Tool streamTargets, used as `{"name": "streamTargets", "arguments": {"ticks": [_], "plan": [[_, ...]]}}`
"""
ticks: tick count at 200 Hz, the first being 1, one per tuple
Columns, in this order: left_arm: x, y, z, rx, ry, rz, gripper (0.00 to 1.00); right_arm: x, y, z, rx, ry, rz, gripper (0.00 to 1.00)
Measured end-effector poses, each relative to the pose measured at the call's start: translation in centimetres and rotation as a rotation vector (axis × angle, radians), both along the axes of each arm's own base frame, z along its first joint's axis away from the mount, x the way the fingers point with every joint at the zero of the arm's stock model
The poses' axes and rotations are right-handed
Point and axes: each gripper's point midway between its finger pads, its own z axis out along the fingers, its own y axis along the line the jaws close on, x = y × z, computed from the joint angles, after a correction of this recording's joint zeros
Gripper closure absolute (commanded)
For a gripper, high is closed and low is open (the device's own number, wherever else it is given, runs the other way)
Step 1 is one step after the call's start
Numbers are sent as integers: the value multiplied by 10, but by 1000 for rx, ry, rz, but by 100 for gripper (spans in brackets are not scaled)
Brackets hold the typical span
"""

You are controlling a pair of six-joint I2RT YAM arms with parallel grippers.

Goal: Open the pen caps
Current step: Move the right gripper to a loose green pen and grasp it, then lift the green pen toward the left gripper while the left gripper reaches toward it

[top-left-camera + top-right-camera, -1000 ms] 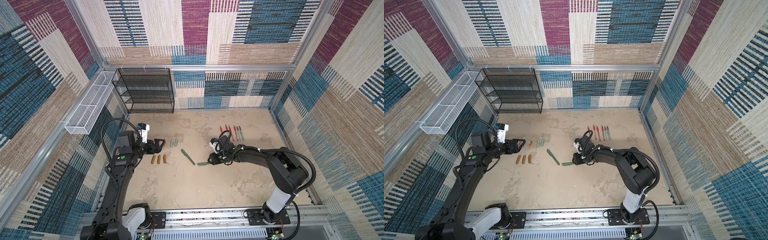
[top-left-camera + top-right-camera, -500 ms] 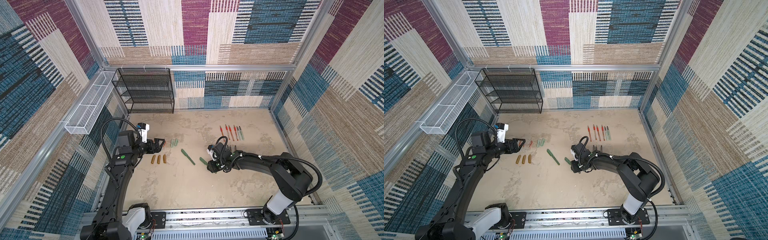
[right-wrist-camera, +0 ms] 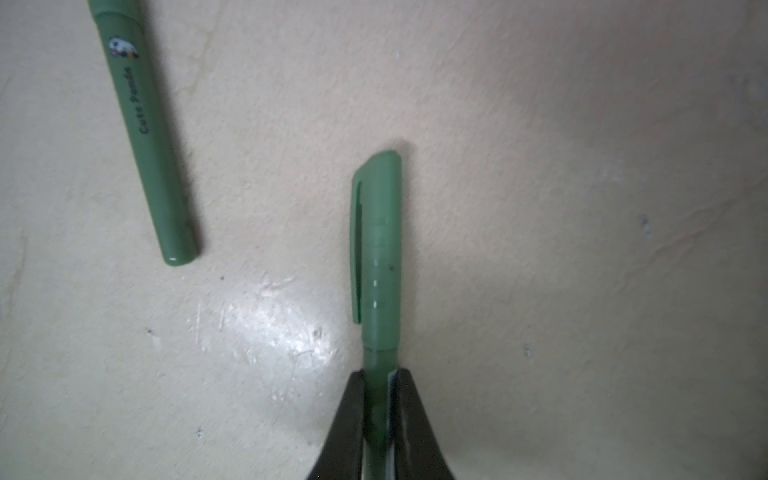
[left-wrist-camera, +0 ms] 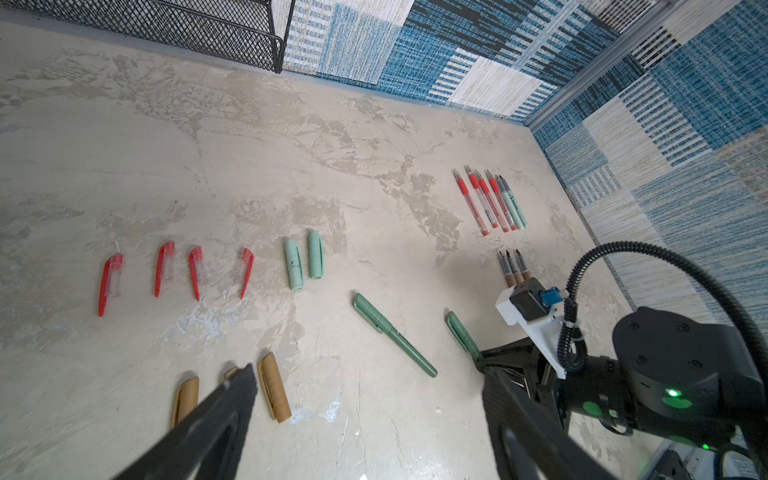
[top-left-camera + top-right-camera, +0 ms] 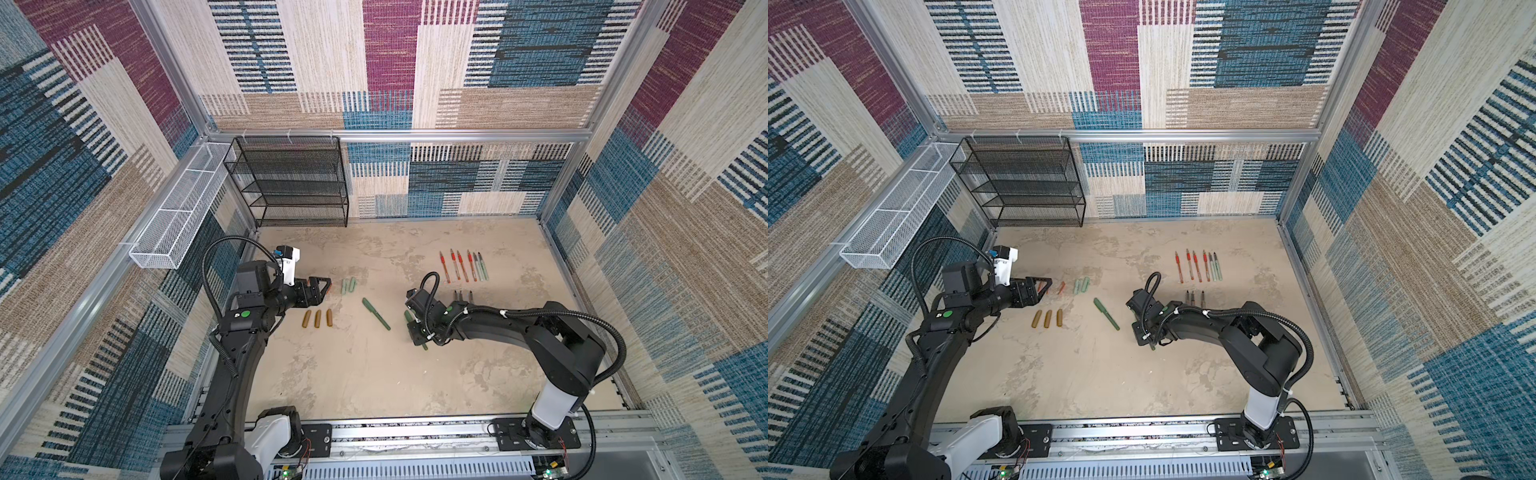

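Right gripper [image 3: 381, 376] swings in beside the loose pen [image 3: 145, 137] and now pinches a second pen [image 3: 380, 360] by its barrel, cap [image 3: 380, 241] seemingly still on; left gripper [image 4: 370, 374] gapes wide.

Four red caps [image 4: 166, 253], two mint caps [image 4: 294, 266], three bronze caps [image 4: 273, 386], two capped green pens [image 4: 392, 334], nine bare barrels [image 4: 516, 212]

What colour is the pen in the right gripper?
The pen is dark green; right wrist view.
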Motion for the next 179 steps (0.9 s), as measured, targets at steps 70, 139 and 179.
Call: {"name": "streamTargets", "arguments": {"ticks": [70,139,179], "plan": [[-6,-27,13,-132,-19,-115,16,-7,-6,41,110,-34,-80,97],[-16,-60,20,-271,-4,-248,22,0,42,115,477,-164,-77,98],[-24,-84,14,-328,37,-323,26,-8,78,155,655,-235,18,99]]}}
